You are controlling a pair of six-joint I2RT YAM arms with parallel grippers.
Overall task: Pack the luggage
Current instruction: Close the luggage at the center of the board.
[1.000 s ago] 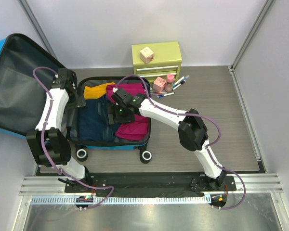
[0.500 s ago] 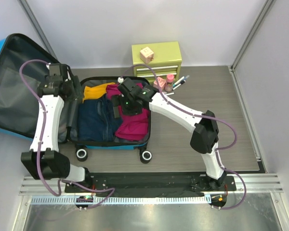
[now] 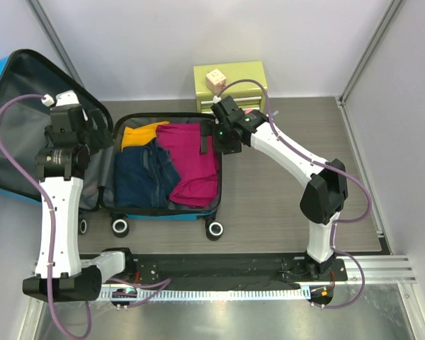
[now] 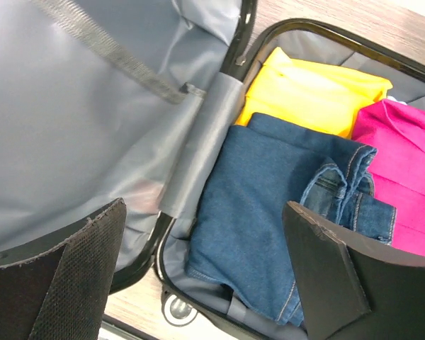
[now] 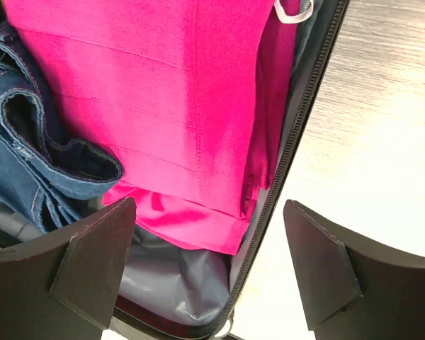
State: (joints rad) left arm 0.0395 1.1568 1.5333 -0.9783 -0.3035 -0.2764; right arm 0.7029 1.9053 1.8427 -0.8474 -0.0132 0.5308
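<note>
The luggage (image 3: 163,214) lies open on the floor, its blue shell showing at the front and its dark-lined lid (image 3: 28,134) leaning back to the left. Folded blue jeans (image 3: 143,176), a yellow garment (image 3: 143,133) and a magenta garment (image 3: 196,159) fill the base. My left gripper (image 3: 101,132) hangs open above the hinge side, over the jeans (image 4: 269,205) and the lid lining (image 4: 78,120), holding nothing. My right gripper (image 3: 223,140) is open and empty above the right zipper rim (image 5: 290,163), with the magenta garment (image 5: 177,106) below it.
A small green drawer chest (image 3: 230,91) stands against the back wall with a wooden block (image 3: 215,79) on top. Pink bottles (image 3: 252,112) and pens (image 3: 273,113) lie in front of it, partly behind my right arm. Metal frame posts rise at both sides.
Both arms have drawn up and away from the clothes: the left toward the lid, the right to the suitcase's back right edge. Both sets of jaws opened a little wider.
</note>
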